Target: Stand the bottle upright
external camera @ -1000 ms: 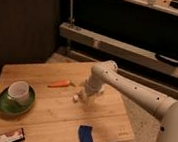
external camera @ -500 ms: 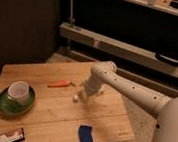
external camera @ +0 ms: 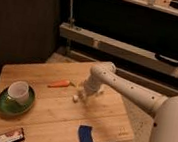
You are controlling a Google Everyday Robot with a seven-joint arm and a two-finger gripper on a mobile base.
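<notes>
Approach step in hand, grasp not yet made. Holding the gripper (external camera: 85, 93) low just right of the carrot (external camera: 59, 84), jaws spread wide, clamped on nothing. Lying flat beside the carrot's right end, partly under the gripper: the bottle (external camera: 76, 98). Next, probably: straddle its body, close, tilt upright.

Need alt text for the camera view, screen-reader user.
A white robot arm reaches down to a wooden table, its gripper beside a small whitish bottle near the table's middle. An orange carrot lies just beyond the bottle; a white cup sits on a green plate near one end, a blue object near the front edge.
</notes>
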